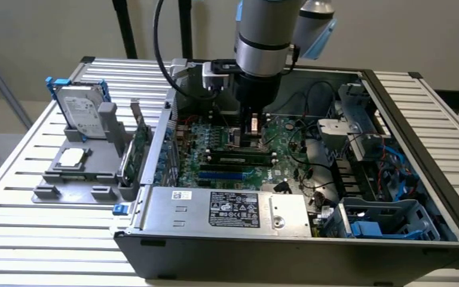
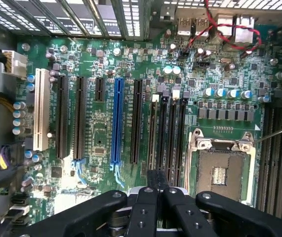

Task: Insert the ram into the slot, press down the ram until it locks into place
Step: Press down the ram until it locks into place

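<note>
The arm reaches down into an open computer case. Its gripper (image 1: 253,142) hangs low over the green mainboard (image 1: 281,164). In the wrist view the black fingers (image 2: 145,207) are pressed together with no gap, so the gripper (image 2: 156,180) is shut. It sits right above the near ends of several parallel black slots (image 2: 173,133) beside the processor socket (image 2: 220,173). In the exterior view the ram (image 1: 238,157), a long thin stick with dark chips, lies along one of these slots just in front of the fingertips. Whether the fingers touch it is hidden.
A blue socket (image 2: 116,121) and more black card sockets lie beside the slots. The silver power supply (image 1: 222,209) fills the case's front, with cables and a blue drive cage (image 1: 381,221) on the exterior view's right. Outside, a grey holder (image 1: 70,173) carries a hard drive (image 1: 82,110) and an upright green card (image 1: 138,143).
</note>
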You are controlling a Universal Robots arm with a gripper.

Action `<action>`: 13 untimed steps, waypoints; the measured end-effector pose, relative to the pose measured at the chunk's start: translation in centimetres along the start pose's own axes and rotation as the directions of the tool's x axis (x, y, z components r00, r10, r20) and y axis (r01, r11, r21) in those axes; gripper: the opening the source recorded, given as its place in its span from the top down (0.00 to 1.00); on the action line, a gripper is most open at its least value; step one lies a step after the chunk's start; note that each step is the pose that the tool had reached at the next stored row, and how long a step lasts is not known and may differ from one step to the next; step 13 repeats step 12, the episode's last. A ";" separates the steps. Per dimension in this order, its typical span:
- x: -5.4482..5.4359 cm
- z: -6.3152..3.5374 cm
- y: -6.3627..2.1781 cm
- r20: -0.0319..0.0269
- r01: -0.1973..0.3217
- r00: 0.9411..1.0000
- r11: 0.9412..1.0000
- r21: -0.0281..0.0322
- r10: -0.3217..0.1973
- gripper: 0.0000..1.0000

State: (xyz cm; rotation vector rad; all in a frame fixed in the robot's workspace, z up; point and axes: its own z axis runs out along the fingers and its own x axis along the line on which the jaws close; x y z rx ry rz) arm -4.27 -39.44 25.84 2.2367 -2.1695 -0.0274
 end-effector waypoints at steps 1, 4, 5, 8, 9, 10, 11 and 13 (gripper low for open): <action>0.0 -0.33 0.00 0.000 0.000 1.000 1.000 0.000 0.000 0.89; 0.0 -1.07 0.01 0.000 0.000 1.000 1.000 0.000 0.000 0.89; 0.0 -1.21 0.01 0.000 0.000 1.000 1.000 0.000 0.000 0.89; 0.0 -1.25 0.01 0.002 0.000 1.000 1.000 0.000 0.000 0.89; 0.0 -1.26 0.02 0.001 0.000 1.000 1.000 0.000 0.000 0.89; 0.0 -1.26 0.01 0.001 0.000 1.000 1.000 0.000 0.000 0.89; 0.0 -1.26 0.01 0.001 0.000 1.000 1.000 0.000 0.000 0.89; 0.0 -1.26 0.01 0.001 0.000 1.000 1.000 0.000 0.000 0.89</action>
